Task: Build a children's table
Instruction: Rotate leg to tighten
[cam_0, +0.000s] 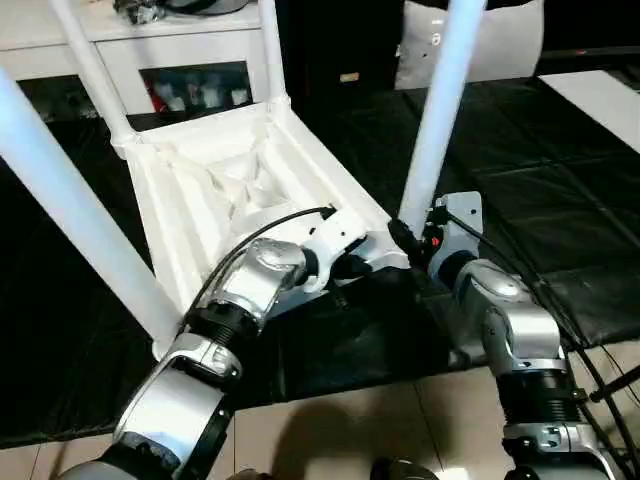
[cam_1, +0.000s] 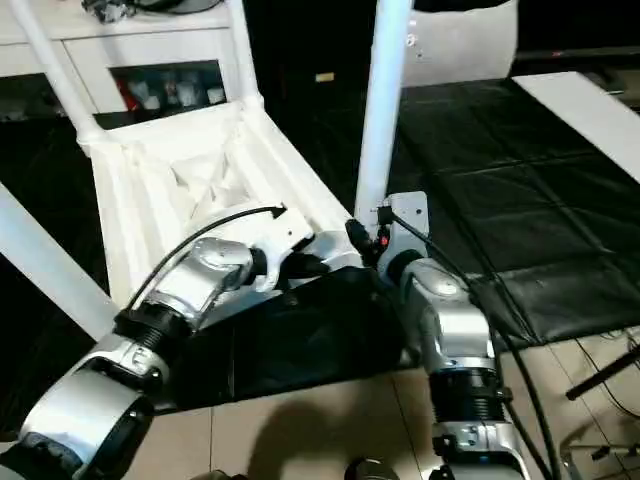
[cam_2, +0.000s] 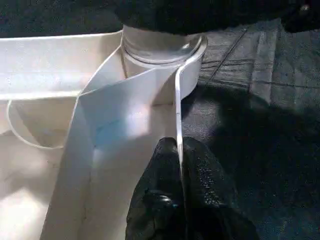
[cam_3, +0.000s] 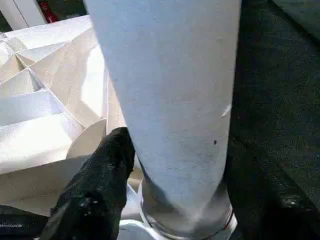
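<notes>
white plastic everywhere: the table top (cam_0: 225, 190) lies upside down on the black floor mat (cam_0: 520, 230), ribbed underside showing, with four legs standing in its corner sockets. the left gripper (cam_2: 180, 200) is pinched tight on the thin edge wall of the top, just beside the near right corner socket (cam_2: 165, 55), holding the piece steady. the right gripper (cam_3: 165, 165) straddles the base of the near right leg (cam_0: 440, 110), one black finger (cam_3: 100, 180) lying against the leg's side; whether the jaws are gripping it or have let go, i cannot tell. a white cabinet (cam_0: 180, 50) stands behind. the step in hand looks like seating this last leg. next, i judge, the leg needs a check that it is fully home in the socket, and then the table must be turned upright.
</notes>
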